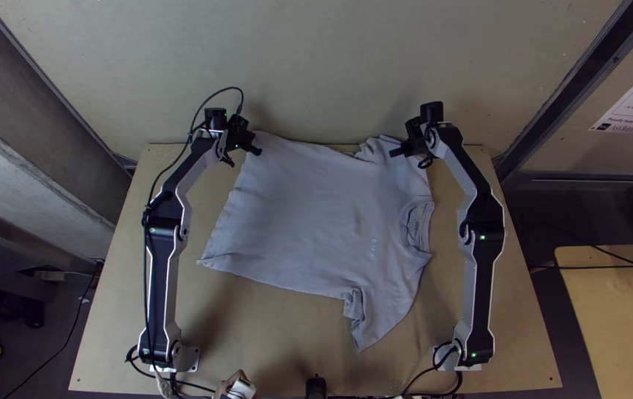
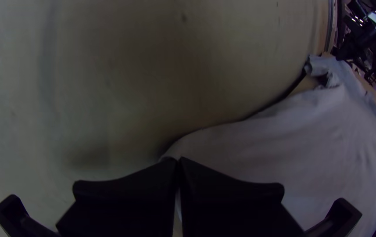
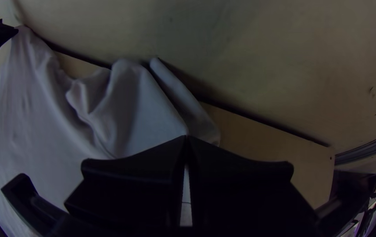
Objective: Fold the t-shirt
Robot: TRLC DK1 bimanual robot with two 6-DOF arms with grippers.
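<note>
In the top view, the grey t-shirt lies spread sideways, its collar at the right and its hem along the left. The near sleeve is creased. My left gripper is at the far-left hem corner; my right gripper is at the shirt's far-right part, by the bunched far sleeve. In the left wrist view, the left gripper is shut on the corner of the shirt. In the right wrist view, the right gripper is shut on shirt cloth, with folds beside it.
The light wooden table shows in front of the shirt and at both sides. A pale wall stands just behind its far edge. The arms' links run along the shirt's left and right, and cables lie by the bases.
</note>
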